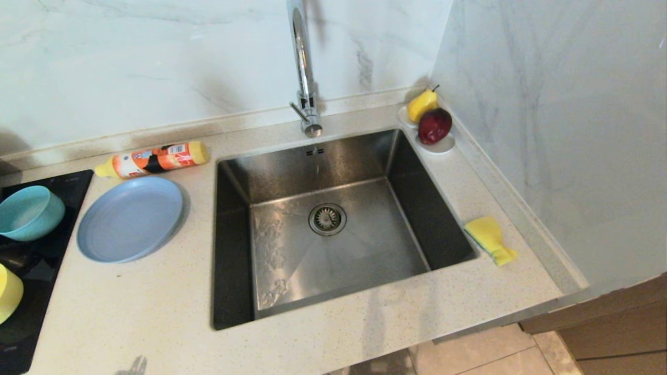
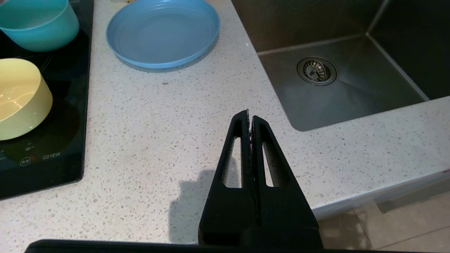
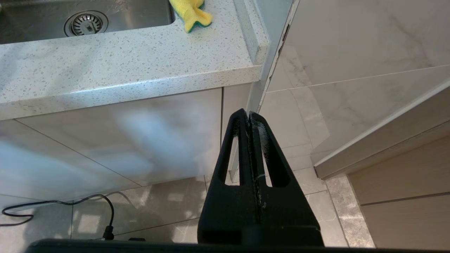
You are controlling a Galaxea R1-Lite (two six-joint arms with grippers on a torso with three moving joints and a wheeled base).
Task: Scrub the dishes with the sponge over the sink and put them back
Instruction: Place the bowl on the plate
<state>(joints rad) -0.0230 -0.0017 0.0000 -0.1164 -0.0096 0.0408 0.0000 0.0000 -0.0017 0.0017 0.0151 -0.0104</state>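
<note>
Speckled stone counter [image 1: 156, 307] frames square brushed-steel sink [image 1: 333, 229], seemingly wet.

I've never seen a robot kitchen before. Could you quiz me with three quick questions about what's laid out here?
1. True or false: the sponge lies inside the sink.
2. Which dish sits on the counter right beside the sink's left edge? A) teal bowl B) blue plate C) yellow-green bowl
3. Fill in: the left gripper and the right gripper are both ____, holding nothing.

Key:
1. False; it lies on the counter to the sink's right.
2. B; both bowls stand on the black cooktop.
3. Shut.
</note>
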